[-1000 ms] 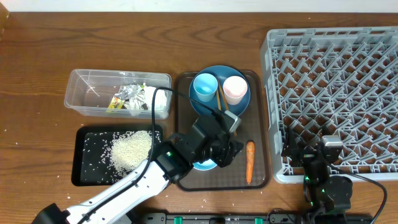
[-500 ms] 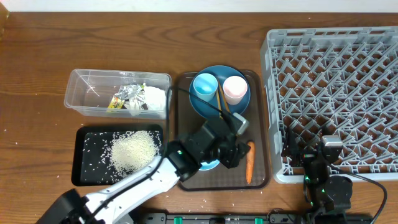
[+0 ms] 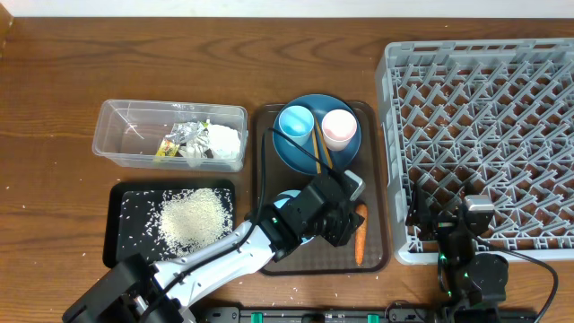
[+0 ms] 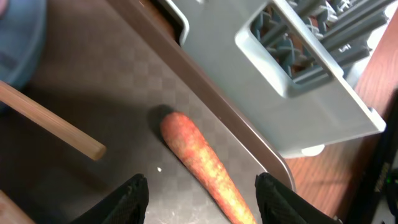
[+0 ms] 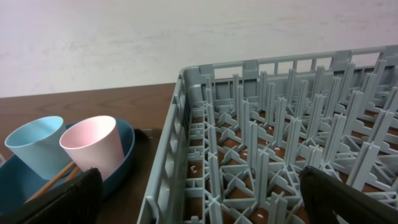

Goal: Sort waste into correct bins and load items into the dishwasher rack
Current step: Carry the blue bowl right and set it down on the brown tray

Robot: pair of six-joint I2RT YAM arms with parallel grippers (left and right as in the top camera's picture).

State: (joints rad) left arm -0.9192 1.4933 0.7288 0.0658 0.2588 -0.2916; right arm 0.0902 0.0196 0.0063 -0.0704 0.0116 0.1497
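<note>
Wooden table (image 3: 54, 108); waste sorting in hand, left gripper (image 4: 203, 202) poised over the carrot (image 3: 360, 231).

Carrot lies flat at the lower right of the brown tray (image 3: 378, 179), lower centre of the overhead frame, near the rack (image 3: 484, 117). In the left wrist view the fingers stand spread, one on each side of it, touching nothing. Tissue (image 3: 222, 139) and wrapper (image 3: 184, 136) sit in the tub (image 3: 117, 117) at upper left, and rice (image 3: 190, 215) in the black tray (image 3: 121, 256) at lower left, so the carrot looks like the last waste. Next, I judge: sink lower, close across the carrot, lift clear of the rim, carry it to a bin, likely the one with the rice. Right gripper (image 5: 202, 199) hangs spread and empty at the rack's lower left corner.
</note>
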